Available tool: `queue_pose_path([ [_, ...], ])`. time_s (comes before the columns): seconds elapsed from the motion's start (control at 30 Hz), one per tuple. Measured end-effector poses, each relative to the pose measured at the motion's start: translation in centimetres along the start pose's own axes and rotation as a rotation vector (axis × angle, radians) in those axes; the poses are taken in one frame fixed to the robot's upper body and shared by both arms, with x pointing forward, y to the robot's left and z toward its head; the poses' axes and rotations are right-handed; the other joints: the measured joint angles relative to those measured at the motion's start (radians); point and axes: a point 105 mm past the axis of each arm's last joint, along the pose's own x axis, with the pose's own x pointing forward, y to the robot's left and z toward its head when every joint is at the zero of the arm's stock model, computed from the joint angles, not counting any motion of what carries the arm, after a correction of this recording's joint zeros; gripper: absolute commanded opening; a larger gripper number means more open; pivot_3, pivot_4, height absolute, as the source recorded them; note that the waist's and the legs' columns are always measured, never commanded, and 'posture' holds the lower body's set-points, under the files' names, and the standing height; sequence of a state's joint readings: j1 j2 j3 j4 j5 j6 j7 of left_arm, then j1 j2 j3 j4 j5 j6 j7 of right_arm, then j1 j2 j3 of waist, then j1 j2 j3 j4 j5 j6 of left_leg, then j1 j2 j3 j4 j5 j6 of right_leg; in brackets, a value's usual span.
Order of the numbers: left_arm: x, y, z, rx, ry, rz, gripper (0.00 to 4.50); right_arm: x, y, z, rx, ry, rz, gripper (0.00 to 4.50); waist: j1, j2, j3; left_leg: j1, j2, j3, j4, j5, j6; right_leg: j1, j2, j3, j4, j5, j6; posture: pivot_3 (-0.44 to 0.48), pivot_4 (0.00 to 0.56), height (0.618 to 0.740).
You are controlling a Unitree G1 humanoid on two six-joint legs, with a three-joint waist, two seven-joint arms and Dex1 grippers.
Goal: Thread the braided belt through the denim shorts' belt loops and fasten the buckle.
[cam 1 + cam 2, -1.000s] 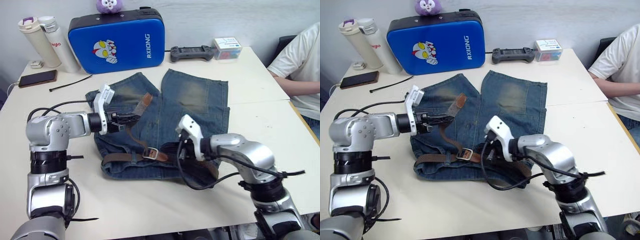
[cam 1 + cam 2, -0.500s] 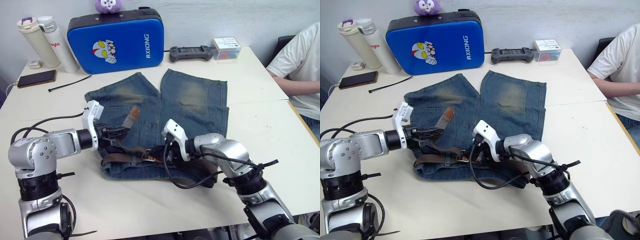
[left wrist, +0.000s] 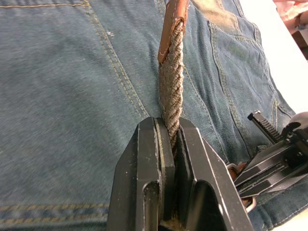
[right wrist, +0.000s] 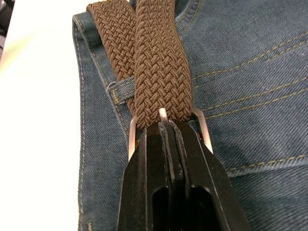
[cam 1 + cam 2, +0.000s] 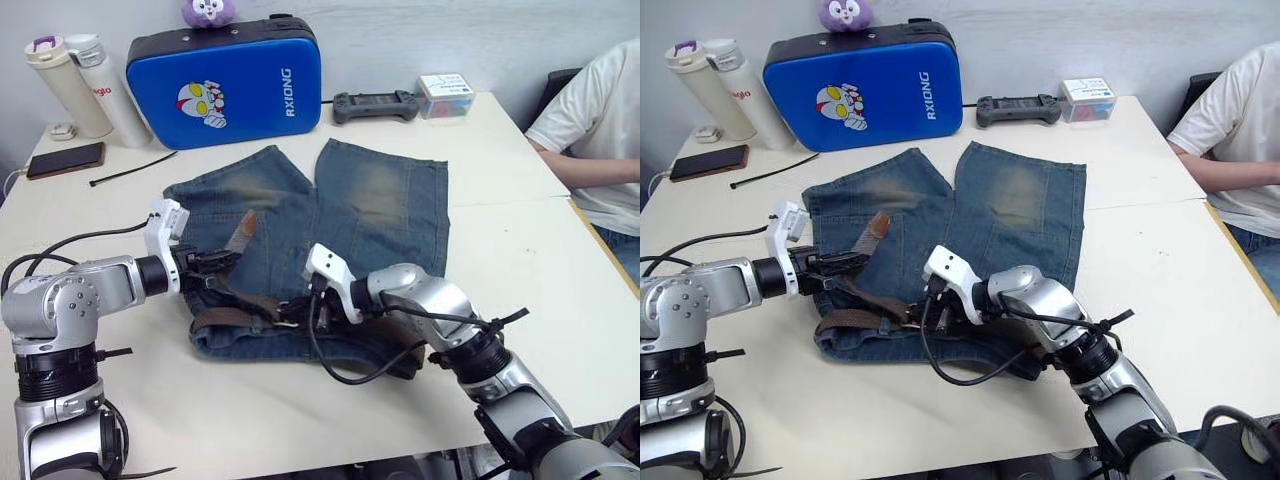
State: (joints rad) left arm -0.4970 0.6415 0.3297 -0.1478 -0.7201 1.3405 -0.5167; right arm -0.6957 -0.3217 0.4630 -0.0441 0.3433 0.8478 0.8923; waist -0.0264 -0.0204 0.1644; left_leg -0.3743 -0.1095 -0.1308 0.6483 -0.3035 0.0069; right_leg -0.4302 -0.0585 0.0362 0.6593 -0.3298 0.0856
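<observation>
Lowered toward the denim shorts [image 5: 330,215], the left gripper [image 3: 167,139] clamps the braided belt [image 4: 161,62] while the right gripper [image 4: 166,126] pinches the buckle [image 4: 166,126], fastening apparently underway, next needing a prong seated.

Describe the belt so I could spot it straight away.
Find the denim shorts spread on the white table. Along their near waistband runs the braided belt, pinched by both grippers: dark-brown weave with a tan leather tip, unlike the thin black cables beside it.
</observation>
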Motion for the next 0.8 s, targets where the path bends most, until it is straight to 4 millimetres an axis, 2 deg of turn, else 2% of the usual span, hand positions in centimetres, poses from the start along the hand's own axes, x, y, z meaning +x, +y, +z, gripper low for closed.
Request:
queue_pose_path([
  [0.2,0.3,-0.1,0.0,0.012,-0.001,-0.014,0.0,-1.5,-1.0,1.4,-0.011,-0.016,-0.039,0.09,-0.001,0.0,0.0,0.0,0.0,0.0,0.0,0.0,0.0,0.0,0.0,0.0,0.0,0.0,0.0,0.0,0.15,0.74],
  [0.8,0.4,0.1,0.0,0.014,0.001,-0.024,0.0,-0.3,0.1,0.7,0.046,-0.011,0.02,0.09,-0.001,0.0,0.0,0.0,0.0,0.0,0.0,0.0,0.0,0.0,0.0,0.0,0.0,0.0,0.0,0.0,0.15,0.74],
])
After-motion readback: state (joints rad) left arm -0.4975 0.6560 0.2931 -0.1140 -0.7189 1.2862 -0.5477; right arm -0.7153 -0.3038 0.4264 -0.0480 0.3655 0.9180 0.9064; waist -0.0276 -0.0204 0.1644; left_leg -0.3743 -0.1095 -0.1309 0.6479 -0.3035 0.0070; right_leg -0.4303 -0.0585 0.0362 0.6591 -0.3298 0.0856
